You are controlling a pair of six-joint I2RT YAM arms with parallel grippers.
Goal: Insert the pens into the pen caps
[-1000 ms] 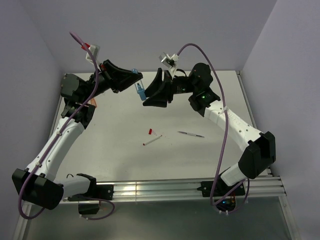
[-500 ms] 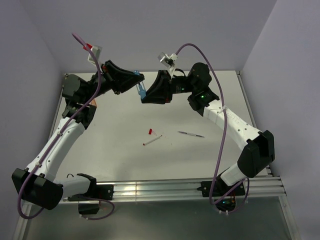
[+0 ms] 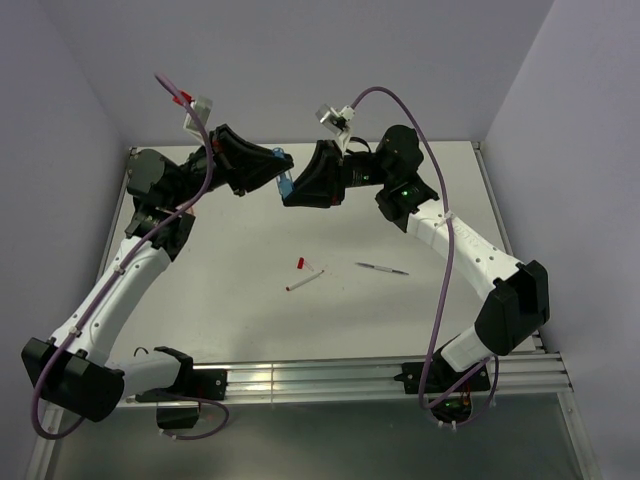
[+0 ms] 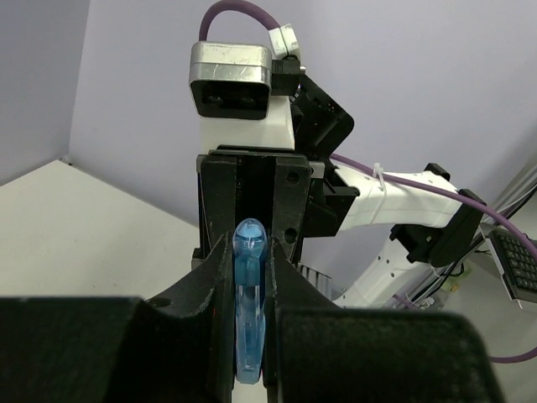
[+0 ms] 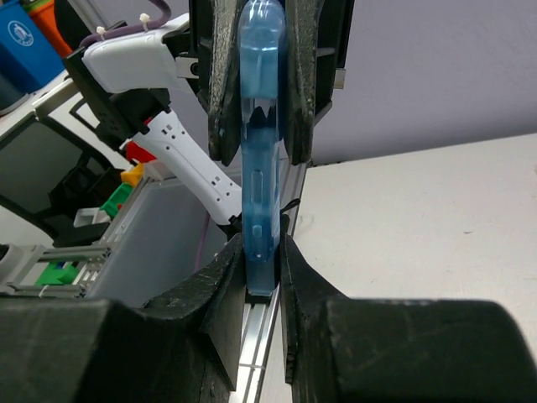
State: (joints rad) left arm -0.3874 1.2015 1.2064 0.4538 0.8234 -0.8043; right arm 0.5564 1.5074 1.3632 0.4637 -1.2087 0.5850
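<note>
A translucent blue pen (image 3: 286,183) hangs in the air over the back of the table, gripped at both ends. My left gripper (image 3: 277,165) is shut on one end; in the left wrist view the pen (image 4: 250,311) stands upright between the left gripper's (image 4: 250,277) jaws. My right gripper (image 3: 291,193) faces it and is shut on the other end of the pen (image 5: 260,168), seen low between the right gripper's (image 5: 262,260) jaws. I cannot tell where pen and cap meet. On the table lie a small red pen cap (image 3: 299,263), a thin white pen (image 3: 305,280) and a thin grey pen (image 3: 381,268).
The white table (image 3: 240,300) is walled at the back and on both sides. An aluminium rail (image 3: 330,380) with the arm bases runs along its near edge. A purple cable (image 3: 445,290) loops beside the right arm.
The right gripper has shut on the free end of the blue pen. The left gripper has shifted slightly right, still holding the pen.
</note>
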